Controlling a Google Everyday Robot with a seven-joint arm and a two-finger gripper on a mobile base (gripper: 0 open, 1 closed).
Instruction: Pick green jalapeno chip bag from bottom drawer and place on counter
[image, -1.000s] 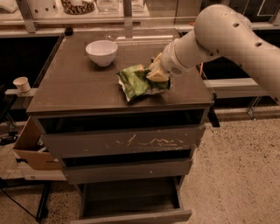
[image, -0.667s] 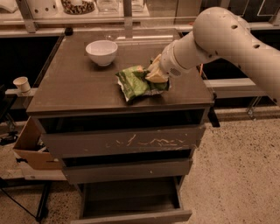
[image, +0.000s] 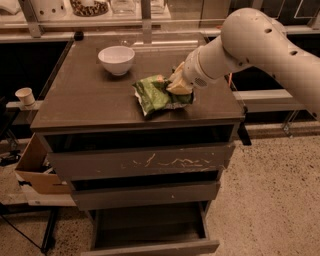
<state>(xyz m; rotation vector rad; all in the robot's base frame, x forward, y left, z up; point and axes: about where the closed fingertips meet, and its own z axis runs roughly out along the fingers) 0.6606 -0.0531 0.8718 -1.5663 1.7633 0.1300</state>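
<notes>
The green jalapeno chip bag (image: 155, 95) lies crumpled on the counter (image: 85, 102), right of the middle and near the front edge. My gripper (image: 178, 84) is at the bag's right end, touching its upper edge, and the white arm reaches in from the upper right. The bottom drawer (image: 150, 229) stands pulled out at the foot of the cabinet. Its dark inside shows nothing in it.
A white bowl (image: 116, 59) stands on the counter behind and left of the bag. The white-scratched upper drawer front (image: 140, 162) is below the counter. A paper cup (image: 25, 96) and an open cardboard box (image: 35, 172) are left of the cabinet. A shelf with jars runs along the back.
</notes>
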